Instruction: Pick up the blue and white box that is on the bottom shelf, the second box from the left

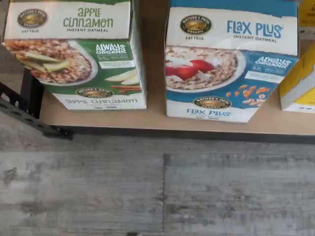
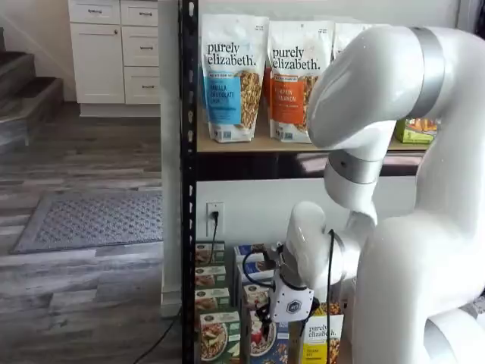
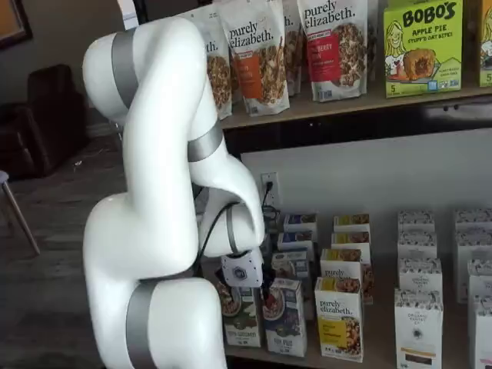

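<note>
Grey plank flooring runs before the bottom shelf [image 1: 152,120], where the blue and white box [image 1: 229,64] stands upright just beside the green-and-white carton [image 1: 78,54]. Directly before it hangs the pincer [image 3: 264,294], empty, jaws wide.

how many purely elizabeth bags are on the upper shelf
3 show in one shelf view: blue bag, orange bag, and a third mostly behind the arm. More may be hidden.

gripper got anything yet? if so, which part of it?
Nothing is held. The blue and white box stands untouched on the bottom shelf beside the green-and-white carton. The gripper hangs just in front of it.
</note>
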Motion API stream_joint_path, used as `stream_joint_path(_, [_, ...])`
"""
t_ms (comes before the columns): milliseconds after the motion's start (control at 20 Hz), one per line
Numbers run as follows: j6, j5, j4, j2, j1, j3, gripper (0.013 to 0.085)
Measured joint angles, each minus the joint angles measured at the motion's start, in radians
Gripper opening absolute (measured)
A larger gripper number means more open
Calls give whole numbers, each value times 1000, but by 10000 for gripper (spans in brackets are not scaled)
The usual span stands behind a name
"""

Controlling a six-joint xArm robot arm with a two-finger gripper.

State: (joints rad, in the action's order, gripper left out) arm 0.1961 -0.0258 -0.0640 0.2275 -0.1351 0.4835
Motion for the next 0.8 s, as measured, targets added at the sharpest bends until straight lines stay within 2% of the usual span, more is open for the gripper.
stream_joint_path(100, [-57,4,67,16,-10,12,850])
stream_joint_path(200, [-87,2,99,33,-12,29,850])
stream_joint_path(750, [-101,-24,100,120,3,130,850])
stream_joint_path(800, [-76,-28,70,130,9,142,850])
